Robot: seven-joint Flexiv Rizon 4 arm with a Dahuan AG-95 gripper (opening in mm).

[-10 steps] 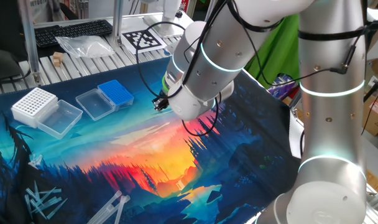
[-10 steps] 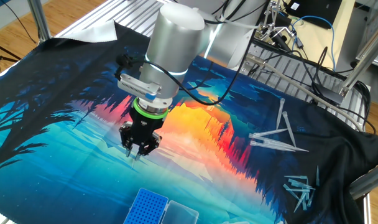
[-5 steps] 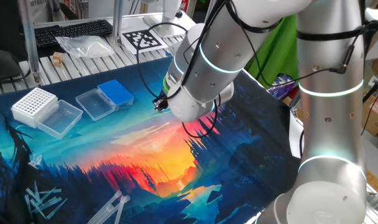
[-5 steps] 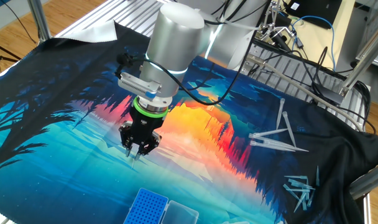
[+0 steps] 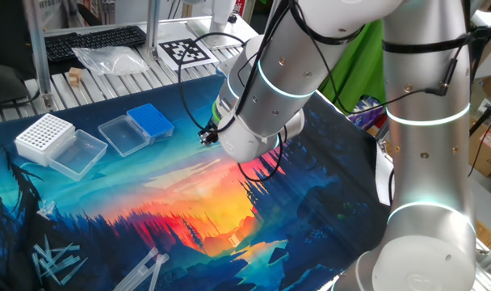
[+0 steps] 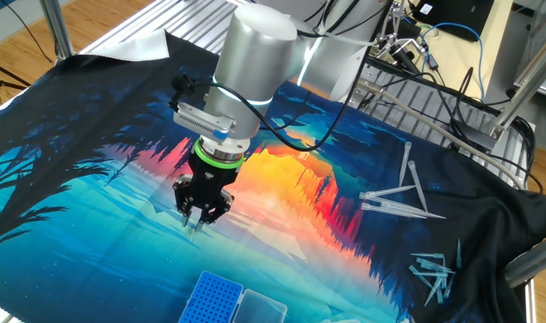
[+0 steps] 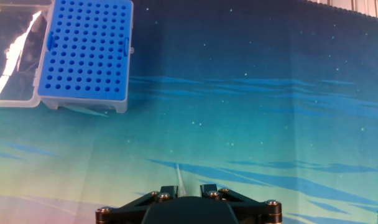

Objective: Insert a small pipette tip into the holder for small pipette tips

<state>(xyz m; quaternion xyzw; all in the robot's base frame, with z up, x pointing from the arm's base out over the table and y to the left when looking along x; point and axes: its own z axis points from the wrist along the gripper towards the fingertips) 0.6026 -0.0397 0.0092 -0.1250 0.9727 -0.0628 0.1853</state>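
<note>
Hand view: open-lidded blue holder (image 7: 85,53) upper left

A table with a bright picture mat on top

The mat (image 5: 189,194) shows a sunset and trees. On it, at about 10 o'clock, sit the blue rack (image 5: 150,120) with its clear lid (image 5: 120,134) open and a white rack (image 5: 44,135). Loose clear tips (image 5: 56,263) lie at 7 o'clock.

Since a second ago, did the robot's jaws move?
No. The gripper hangs at the same spot above the mat, equally far from the blue holder.
</note>
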